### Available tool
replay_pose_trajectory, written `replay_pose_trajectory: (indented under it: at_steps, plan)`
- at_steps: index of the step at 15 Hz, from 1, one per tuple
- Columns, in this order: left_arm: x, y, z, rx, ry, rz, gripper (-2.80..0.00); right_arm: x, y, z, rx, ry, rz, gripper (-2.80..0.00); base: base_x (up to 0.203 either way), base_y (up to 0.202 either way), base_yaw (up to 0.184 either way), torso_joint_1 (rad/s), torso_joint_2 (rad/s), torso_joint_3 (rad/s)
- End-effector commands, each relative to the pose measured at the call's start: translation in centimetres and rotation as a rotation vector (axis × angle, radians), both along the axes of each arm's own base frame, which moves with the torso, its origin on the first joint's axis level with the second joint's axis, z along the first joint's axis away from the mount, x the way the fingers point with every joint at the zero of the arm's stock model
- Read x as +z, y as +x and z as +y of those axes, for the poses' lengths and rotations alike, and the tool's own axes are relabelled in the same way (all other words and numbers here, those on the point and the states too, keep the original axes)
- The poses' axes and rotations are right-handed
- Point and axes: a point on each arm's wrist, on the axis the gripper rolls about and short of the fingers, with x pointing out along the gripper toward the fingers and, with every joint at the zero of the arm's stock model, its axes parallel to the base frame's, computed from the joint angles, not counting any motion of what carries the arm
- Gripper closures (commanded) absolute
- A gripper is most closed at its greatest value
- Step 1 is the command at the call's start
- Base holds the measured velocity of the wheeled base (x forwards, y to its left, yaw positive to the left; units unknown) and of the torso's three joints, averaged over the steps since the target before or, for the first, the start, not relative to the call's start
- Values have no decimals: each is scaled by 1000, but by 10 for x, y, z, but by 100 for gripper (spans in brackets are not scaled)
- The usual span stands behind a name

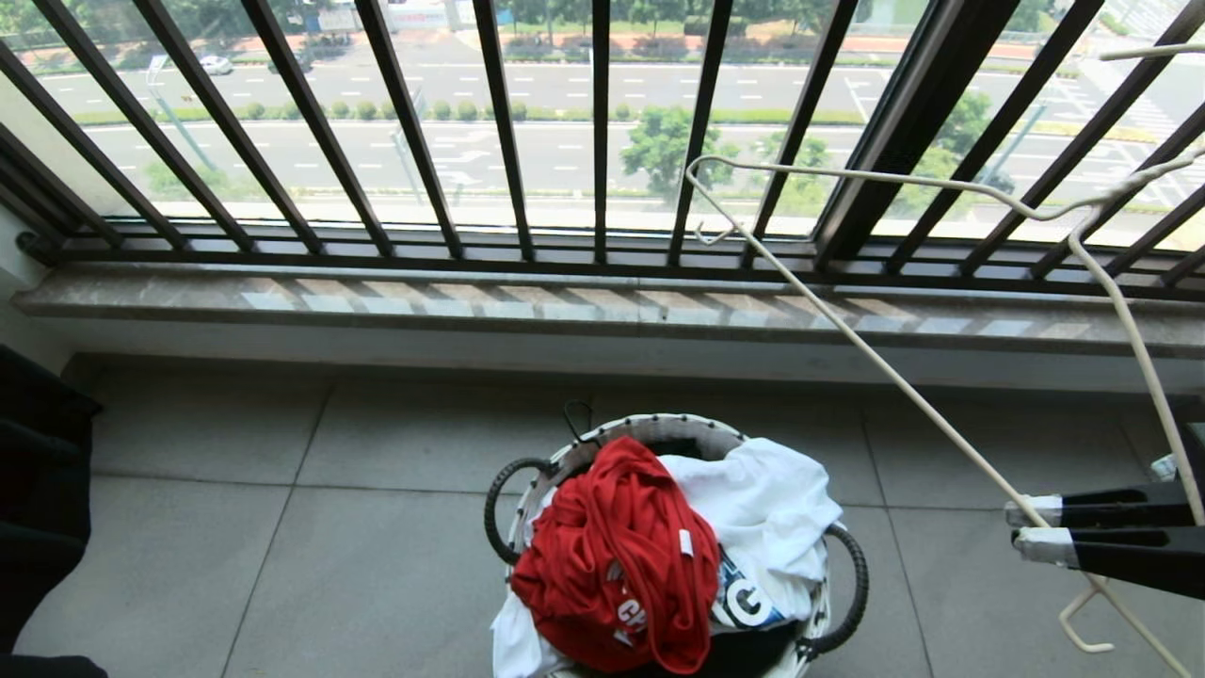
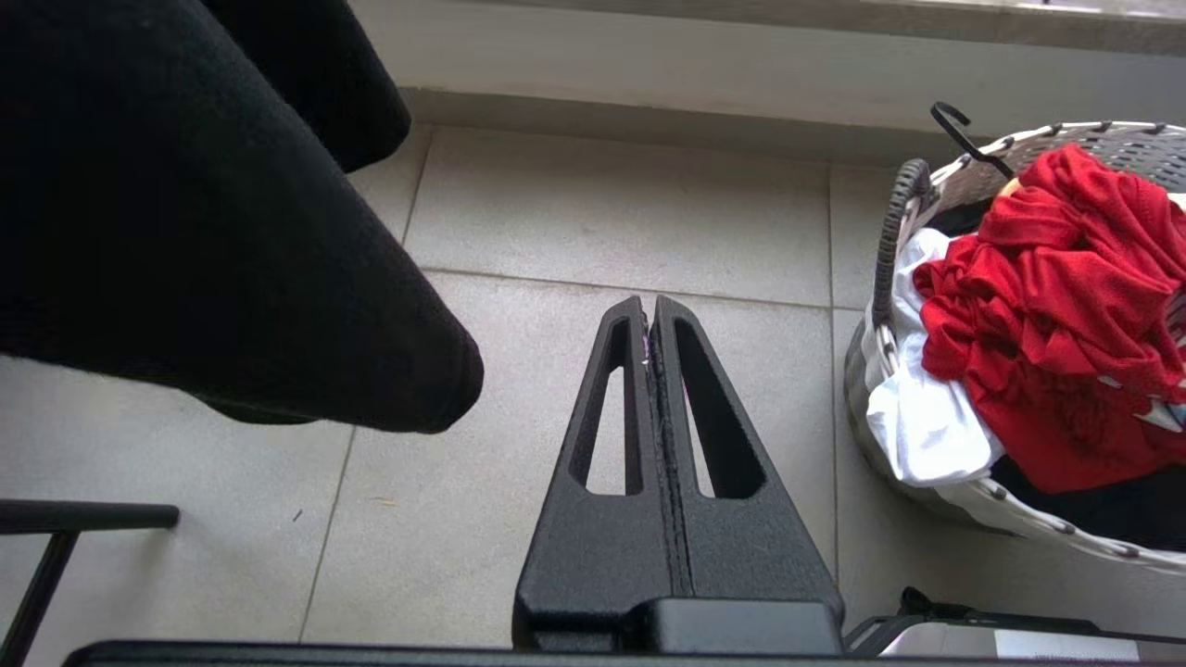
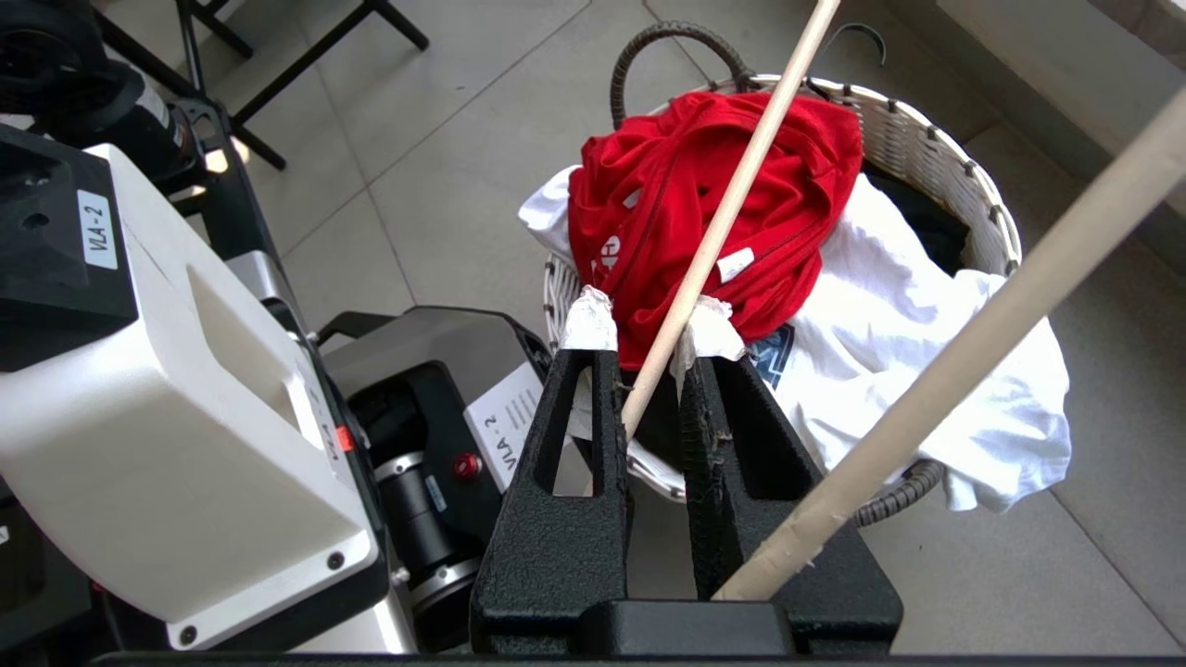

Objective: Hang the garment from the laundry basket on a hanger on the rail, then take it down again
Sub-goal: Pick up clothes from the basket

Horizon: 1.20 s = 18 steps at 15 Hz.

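The red garment lies crumpled on top of the pile in the laundry basket on the floor tiles. My right gripper hovers at the basket's right side, its taped fingertips shut on one thin bar of the white wire hanger, which slants up across the window. My left gripper is shut and empty over bare tiles left of the basket. The rail is out of view.
A white T-shirt and dark clothes lie under the red one. The black barred window railing and a stone sill run behind. A black garment hangs at the left. The robot's base stands near the basket.
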Motion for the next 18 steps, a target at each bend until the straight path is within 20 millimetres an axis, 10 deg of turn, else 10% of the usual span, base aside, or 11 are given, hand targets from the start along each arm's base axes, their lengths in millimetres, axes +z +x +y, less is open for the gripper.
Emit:
replay_pose_trajectory:
  at_steps: [1,10,18]
  plan:
    - [36,3,0,-4,-7,24,0,3,-5,0,6,2,-22,0,0,0,0,0,0,0]
    - [164,140,-31,-415,-141,375,0,6,-5,0,4,1,-34,0,0,0,0,0,0,0]
    - [116,269,-146,-596,-44,882,0,11,-5,-3,-48,12,-24,0,0,0,0,0,0,0]
